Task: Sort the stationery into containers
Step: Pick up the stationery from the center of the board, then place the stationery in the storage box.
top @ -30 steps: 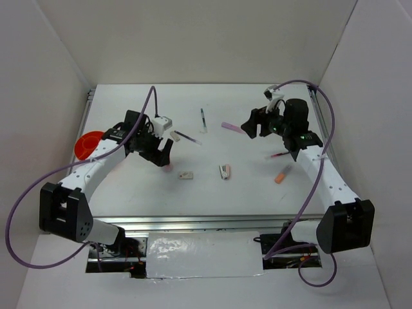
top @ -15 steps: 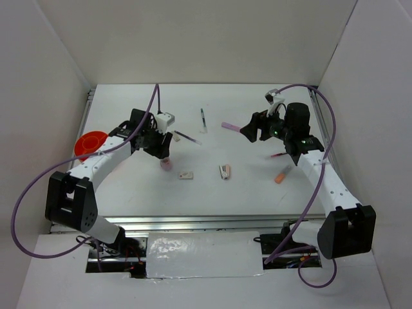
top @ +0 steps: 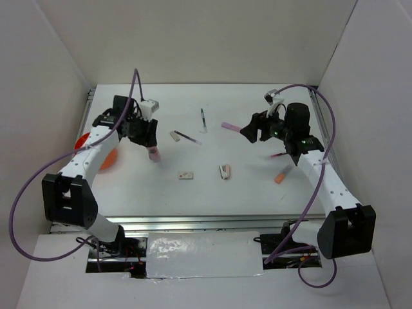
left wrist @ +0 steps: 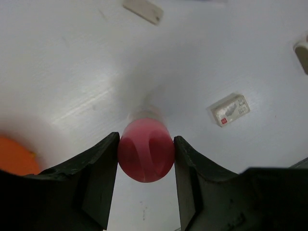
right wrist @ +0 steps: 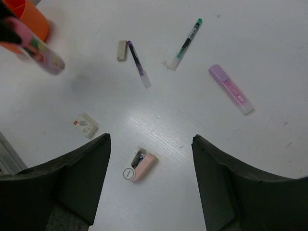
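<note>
1. The left claw [left wrist: 146, 161] pinched the pink cylinder [left wrist: 146, 151] between its two fingers, at the bottom middle of its wrist view.
2. The cylinder hung tilted and clear of the table [top: 257, 193], at the left of the top view, with its shadow on the surface below.
3. The orange tub [left wrist: 14, 159] sat just left of the cylinder, at the left edge of that wrist view. In the top view the left arm partly covered it.
4. The right claw [right wrist: 150, 139] was spread wide and held nothing, in the upper right of the top view.
5. Under it lay a small pink stapler [right wrist: 139, 166], a white eraser [right wrist: 85, 125], a purple pen [right wrist: 137, 62] touching a white block [right wrist: 121, 50], a green pen [right wrist: 185, 43] and a lilac pen [right wrist: 230, 89].
6. A red pen [top: 278, 154] and an orange bit [top: 280, 176] lay at the right of the table.
</note>
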Controlling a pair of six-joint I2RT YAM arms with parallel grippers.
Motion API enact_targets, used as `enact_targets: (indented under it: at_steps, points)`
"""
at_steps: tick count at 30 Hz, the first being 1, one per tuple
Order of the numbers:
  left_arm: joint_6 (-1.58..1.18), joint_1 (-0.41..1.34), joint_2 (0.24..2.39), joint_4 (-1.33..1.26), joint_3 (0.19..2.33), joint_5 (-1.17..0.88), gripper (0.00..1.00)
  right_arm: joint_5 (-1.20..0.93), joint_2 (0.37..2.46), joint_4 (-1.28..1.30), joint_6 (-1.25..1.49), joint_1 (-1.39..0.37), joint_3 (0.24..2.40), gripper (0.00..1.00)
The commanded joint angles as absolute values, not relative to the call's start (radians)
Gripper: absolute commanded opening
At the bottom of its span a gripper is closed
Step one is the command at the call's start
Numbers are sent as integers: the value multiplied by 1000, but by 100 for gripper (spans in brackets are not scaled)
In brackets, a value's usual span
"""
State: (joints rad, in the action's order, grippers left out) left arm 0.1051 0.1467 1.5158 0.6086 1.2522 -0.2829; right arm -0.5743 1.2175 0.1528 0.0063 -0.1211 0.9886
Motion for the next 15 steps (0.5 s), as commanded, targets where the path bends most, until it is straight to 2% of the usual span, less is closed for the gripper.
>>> enact_targets:
  at_steps: [1, 6, 15]
  points:
    - [158, 62, 1437, 727, 1468, -256, 0, -595, 1203, 156, -46, -133, 996, 75]
    - [250, -136, 1456, 923, 1693, -262, 0, -558, 1236, 179, -109, -184, 1023, 74]
    - [250, -417, 1543, 968, 1784, -342, 0, -538, 1315, 195, -152, -241, 1081, 74]
